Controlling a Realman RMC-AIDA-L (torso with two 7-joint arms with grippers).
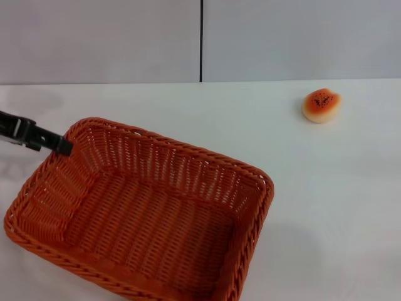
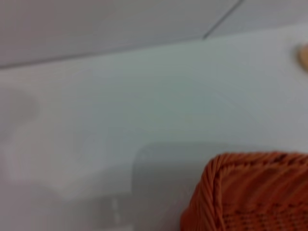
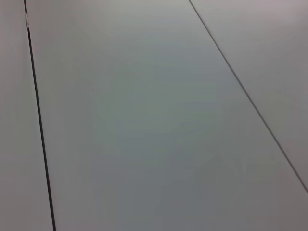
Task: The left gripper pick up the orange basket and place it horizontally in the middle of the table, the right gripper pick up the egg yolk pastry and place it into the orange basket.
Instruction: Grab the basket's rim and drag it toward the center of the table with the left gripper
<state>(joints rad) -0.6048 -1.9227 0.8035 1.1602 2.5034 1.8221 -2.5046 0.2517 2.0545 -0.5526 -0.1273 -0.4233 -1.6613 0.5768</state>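
Your left pincer (image 1: 62, 145) meets the far-left rim corner of the orange basket (image 1: 150, 219); whether it grips cannot be told. The basket sits skewed on the bench (image 1: 326, 207), the egg yolk pastry (image 1: 321, 105) well apart at the far right. Your right pincer is out of view.

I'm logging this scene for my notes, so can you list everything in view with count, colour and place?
basket: one, orange, near left part of the table, set at an angle, nothing inside
pastry: one, cream with an orange seeded top, far right of the table, well apart from the basket
table: one, white, under both
wall: grey panels with a dark seam, behind the table
left gripper: one, black, at the basket's far left corner rim
right gripper: not in view
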